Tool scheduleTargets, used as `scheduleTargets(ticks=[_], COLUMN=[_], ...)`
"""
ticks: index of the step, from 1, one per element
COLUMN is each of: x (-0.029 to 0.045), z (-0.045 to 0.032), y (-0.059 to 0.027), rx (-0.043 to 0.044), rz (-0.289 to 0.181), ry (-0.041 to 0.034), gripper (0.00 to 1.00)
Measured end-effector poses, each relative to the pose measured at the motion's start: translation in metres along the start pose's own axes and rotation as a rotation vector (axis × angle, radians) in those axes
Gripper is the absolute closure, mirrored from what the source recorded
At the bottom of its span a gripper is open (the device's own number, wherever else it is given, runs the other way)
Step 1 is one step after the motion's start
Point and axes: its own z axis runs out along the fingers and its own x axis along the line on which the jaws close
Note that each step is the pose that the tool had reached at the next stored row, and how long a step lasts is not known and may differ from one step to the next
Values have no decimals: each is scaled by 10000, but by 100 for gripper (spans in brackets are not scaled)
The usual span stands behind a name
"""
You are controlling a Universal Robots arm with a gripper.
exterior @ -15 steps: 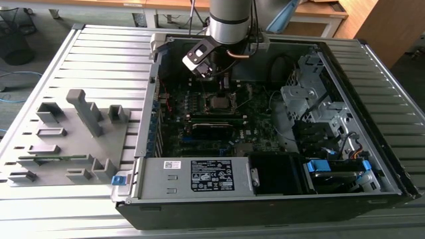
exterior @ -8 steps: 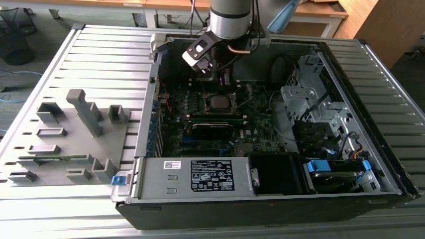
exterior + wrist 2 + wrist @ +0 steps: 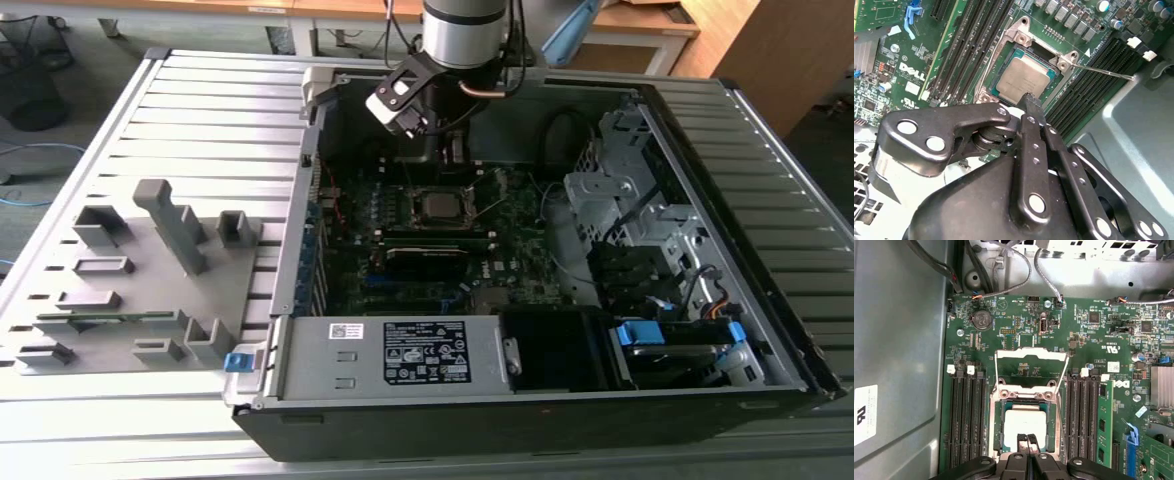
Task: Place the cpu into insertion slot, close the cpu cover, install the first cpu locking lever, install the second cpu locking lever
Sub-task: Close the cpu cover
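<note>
cpu [image 3: 1024, 426] is seated flat in the insertion slot [image 3: 1019, 34], silver top up, green edge showing all round it. claw [image 3: 1027, 439] is directly over the near edge of the cpu. in both wrist views its two fingertips [image 3: 1021, 440] are drawn together with barely a gap and nothing between them. whether the tips touch the chip or sit just above it: cannot tell.

cpu cover [image 3: 1029, 354] is not closed. it is swung up off the socket on its hinge and lies back over the board, whose green shows through its window. thin wire locking lever [image 3: 1104, 71] is unlatched and sticks out sideways over the memory slots [image 3: 966, 420] beside the socket. a second wire lever [image 3: 996, 372] is raised along the open cover's edge.

exterior view: arm [image 3: 463, 30] reaches down into the open computer case [image 3: 534, 420], which lies on the slatted tabletop [image 3: 200, 120]. power supply [image 3: 400, 355] sits at the case's near end. grey fixture tray [image 3: 120, 300] lies on the exterior view's left, well apart from the socket.
</note>
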Motion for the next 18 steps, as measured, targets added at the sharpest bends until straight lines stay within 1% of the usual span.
scheduleTargets(ticks=[3,10,13,18], x=[0,0,0,0], z=[-24,-29,-43,-88], y=[1,1,2,4], rx=[0,0,2,0], rz=[0,0,0,0], ry=[0,0,-2,0], gripper=[89,89,89,89])
